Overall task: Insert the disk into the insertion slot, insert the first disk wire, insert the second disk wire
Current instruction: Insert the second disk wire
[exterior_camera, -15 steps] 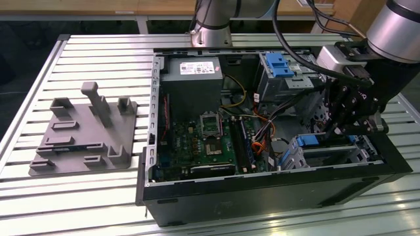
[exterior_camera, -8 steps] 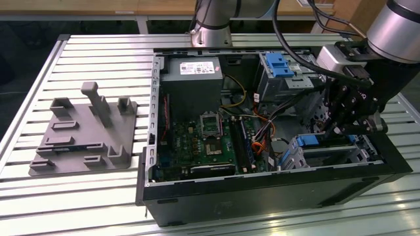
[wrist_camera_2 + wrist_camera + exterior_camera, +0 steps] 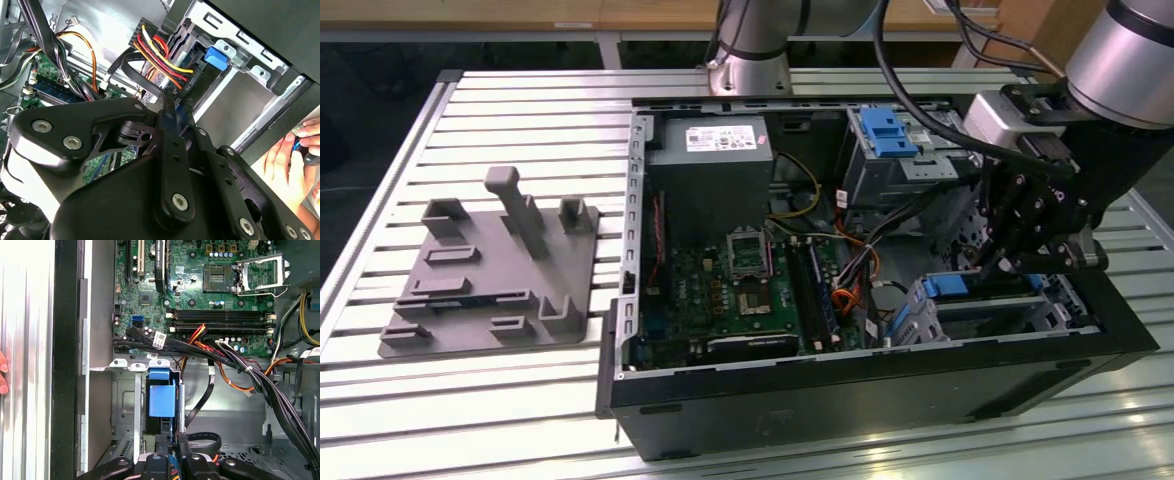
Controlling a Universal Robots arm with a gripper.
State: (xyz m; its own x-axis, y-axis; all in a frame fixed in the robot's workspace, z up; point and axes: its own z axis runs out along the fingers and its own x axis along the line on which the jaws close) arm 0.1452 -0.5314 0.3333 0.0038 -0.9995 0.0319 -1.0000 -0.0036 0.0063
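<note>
Slats of bare metal made up the table [image 3: 520, 90] in the exterior view, and an open computer case [image 3: 854, 395] lay on it at the centre. A grey plastic fixture [image 3: 494, 280] sat apart from the case, out at nine o'clock. Inside the case, the green circuit board [image 3: 734, 290] covered the floor at seven o'clock, with a grey power supply [image 3: 714, 150] at eleven o'clock and a tall cage [image 3: 894, 165] with a blue latch at one o'clock. The arm [image 3: 1134, 60] came in from two o'clock and lowered the tool [image 3: 1014, 262] into the case's four o'clock corner. Just under it sat the slot [image 3: 927, 325], a low silver cage, and the disk [image 3: 947, 288] lay inside it, its blue frame showing at the open end.

In the second wrist view, the tool [image 3: 169, 107] reached toward a bundle of red, yellow, orange and black wires [image 3: 160, 55] that ran into a black plug. A blue tab [image 3: 217, 57] stood just beside that plug, against silver sheet metal. A person's hand [image 3: 287, 160] rested outside the case wall.

In the first wrist view, the disk [image 3: 162, 397] sat within the slot [image 3: 125, 405], blue frame facing the camera, and the tool [image 3: 171, 442] was right at its near end. The tool was nearly closed. Black cables [image 3: 260, 380] crossed between the slot and the circuit board [image 3: 200, 285]. Fingertips [image 3: 2, 375] of a person showed beyond the case wall.
</note>
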